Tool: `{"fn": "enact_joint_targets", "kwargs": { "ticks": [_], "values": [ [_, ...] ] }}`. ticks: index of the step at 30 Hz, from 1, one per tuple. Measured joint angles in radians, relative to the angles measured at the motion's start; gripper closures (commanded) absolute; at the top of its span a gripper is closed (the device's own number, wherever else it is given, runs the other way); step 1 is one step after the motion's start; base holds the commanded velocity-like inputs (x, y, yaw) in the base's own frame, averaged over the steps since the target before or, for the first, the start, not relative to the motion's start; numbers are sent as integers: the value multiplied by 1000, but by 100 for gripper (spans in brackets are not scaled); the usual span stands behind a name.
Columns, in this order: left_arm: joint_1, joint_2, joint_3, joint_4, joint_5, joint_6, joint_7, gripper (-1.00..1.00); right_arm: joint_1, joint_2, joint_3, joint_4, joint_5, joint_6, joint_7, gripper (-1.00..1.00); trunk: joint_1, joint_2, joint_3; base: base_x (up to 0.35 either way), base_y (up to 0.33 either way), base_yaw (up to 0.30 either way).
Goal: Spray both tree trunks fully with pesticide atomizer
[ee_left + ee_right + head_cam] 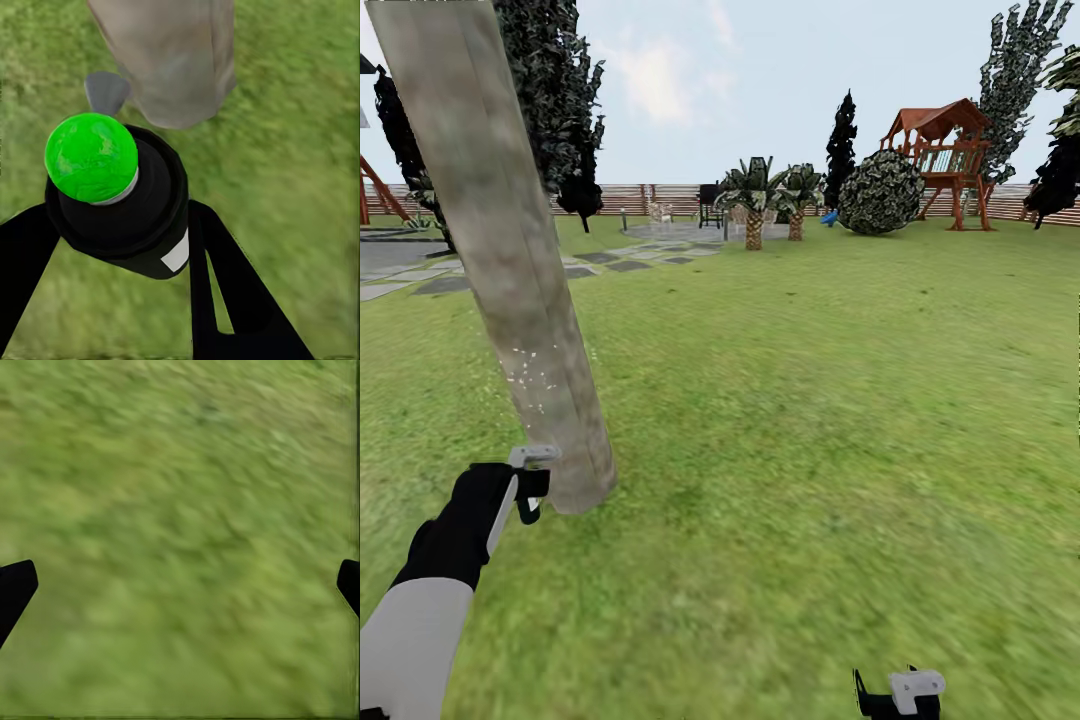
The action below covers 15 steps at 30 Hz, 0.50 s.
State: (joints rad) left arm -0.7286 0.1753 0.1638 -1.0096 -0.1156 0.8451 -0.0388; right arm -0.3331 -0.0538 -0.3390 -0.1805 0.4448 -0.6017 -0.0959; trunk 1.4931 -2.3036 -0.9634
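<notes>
Back garden: wide green lawn (810, 420), brown horizontal-slat wooden fence (660, 197), red-roofed wooden play tower (945, 160), grey stone paving slabs (420, 270), short palms (755, 200).

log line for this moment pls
left gripper shut on atomizer | aimed at tree trunk | pesticide specks on trunk | right gripper open over grass

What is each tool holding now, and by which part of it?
The left tool grips the atomizer by its black body, below the green cap. The right tool is open over grass, holding nothing.
</notes>
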Motion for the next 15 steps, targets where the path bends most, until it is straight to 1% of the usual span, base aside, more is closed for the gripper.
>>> {"fn": "enact_joint_targets", "kwargs": {
  "ticks": [3, 4, 7, 10, 12, 15],
  "values": [
    [17, 4, 48, 0, 2, -1, -1, 100, 1, 0, 0, 0, 0, 0, 0, -100, 0, 0, 0, -113, -113, 0],
    [22, 4, 53, 0, 2, -1, 0, 100, 0, 0, 0, 1, 0, 0, 0, -100, 0, 0, 0, -27, -26, 0],
    [36, 1, 55, 6, 2, -3, 0, 100, 0, 1, 0, 0, 0, 0, 1, -100, 0, 0, 0, -9, -9, 0],
    [48, 0, 55, 13, 1, -33, 1, 100, 0, 4, 0, 1, 0, 0, 2, -100, 0, 0, 0, 34, -2, 17],
    [51, 0, 55, 16, 0, -44, 1, 100, 0, 4, 0, 0, 0, 0, 2, -100, -1, 0, 0, 204, 0, 182],
    [56, 0, 55, 33, 0, -49, 1, 100, 0, 5, 0, 0, 0, 0, 1, -100, -1, 0, 0, 304, 0, 243]
  ]
}}
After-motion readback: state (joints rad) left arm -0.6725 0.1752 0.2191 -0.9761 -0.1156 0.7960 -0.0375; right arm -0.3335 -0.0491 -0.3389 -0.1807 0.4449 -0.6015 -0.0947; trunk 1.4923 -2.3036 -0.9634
